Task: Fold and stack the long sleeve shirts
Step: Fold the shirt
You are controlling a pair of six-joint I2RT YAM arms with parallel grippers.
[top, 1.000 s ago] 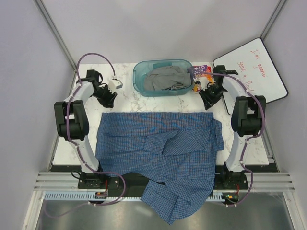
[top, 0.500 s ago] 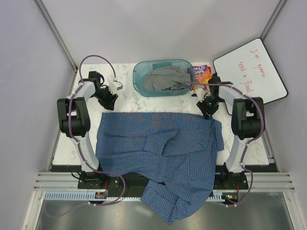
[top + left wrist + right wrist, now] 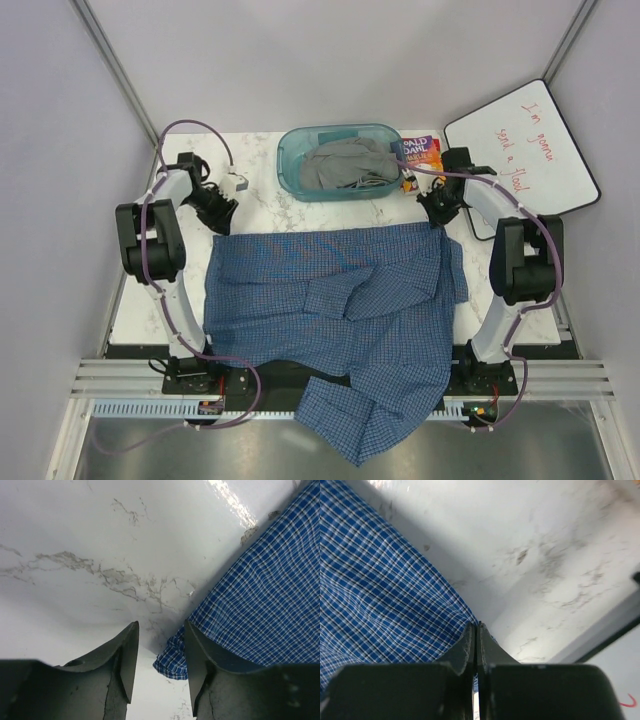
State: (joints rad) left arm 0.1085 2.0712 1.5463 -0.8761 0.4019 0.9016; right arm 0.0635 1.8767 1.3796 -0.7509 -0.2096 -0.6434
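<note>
One blue fine-checked long sleeve shirt (image 3: 340, 300) lies spread over the marble table (image 3: 260, 195), its lower part hanging over the near edge. My left gripper (image 3: 218, 210) sits low at the shirt's far left corner. In the left wrist view its jaws (image 3: 161, 630) stand open, and the folded corner of the shirt (image 3: 172, 657) lies between them against the right finger. My right gripper (image 3: 439, 212) is at the far right corner. In the right wrist view its jaws (image 3: 476, 626) are shut, pinching the shirt's edge (image 3: 385, 590).
A teal bin (image 3: 292, 165) holding a grey garment (image 3: 345, 165) stands at the table's far middle. A colourful book (image 3: 422, 150) lies to its right. A whiteboard (image 3: 525, 145) leans at the far right, close behind the right arm.
The right gripper dropped onto the shirt's far right corner, shut on it and drew it slightly toward the far edge. The left gripper shifted a little left and down to the far left corner.
</note>
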